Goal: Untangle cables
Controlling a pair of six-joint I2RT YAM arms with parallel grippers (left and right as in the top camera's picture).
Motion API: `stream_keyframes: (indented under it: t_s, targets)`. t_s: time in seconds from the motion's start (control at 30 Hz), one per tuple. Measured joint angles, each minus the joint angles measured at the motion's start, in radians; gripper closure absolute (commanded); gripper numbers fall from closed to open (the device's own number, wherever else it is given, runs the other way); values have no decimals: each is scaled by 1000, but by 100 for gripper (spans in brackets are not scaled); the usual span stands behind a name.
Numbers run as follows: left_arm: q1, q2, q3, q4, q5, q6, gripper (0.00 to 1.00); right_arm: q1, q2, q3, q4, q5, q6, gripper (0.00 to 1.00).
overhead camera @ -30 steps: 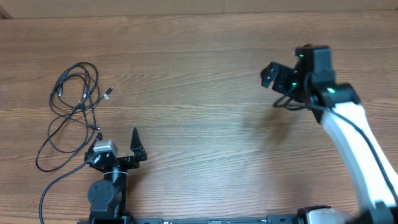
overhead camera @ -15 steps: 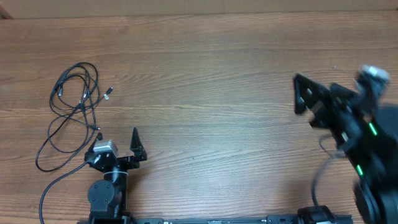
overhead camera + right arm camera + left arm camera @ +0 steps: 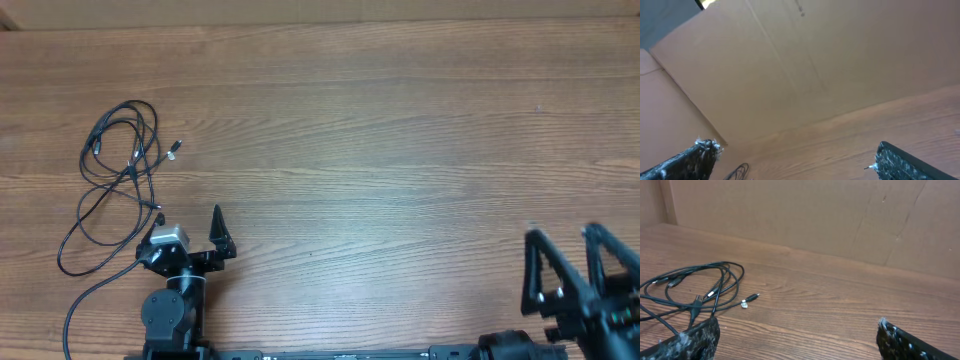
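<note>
Thin, limp, light cables (image 3: 131,172) at nine o'clock on the bench (image 3: 380,120) look best pinched near a stiffer plug end (image 3: 175,148); left claw (image 3: 188,226) and right claw (image 3: 560,242) gape empty.

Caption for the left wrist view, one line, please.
Open left gripper faces loosely looped black cables lying on the wooden table, cardboard wall behind.
</note>
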Motion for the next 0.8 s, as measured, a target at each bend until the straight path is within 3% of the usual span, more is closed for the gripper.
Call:
stream_keyframes:
  t_s: [0.37, 0.63, 0.8]
  targets:
    - [0, 0, 0, 0, 0, 0, 1, -24, -214, -249, 124, 20, 0, 0]
    - [0, 0, 0, 0, 0, 0, 0, -25, -310, -458, 355, 41, 0, 0]
    - [0, 0, 0, 0, 0, 0, 0, -24, -309, -599, 621, 53, 0, 0]
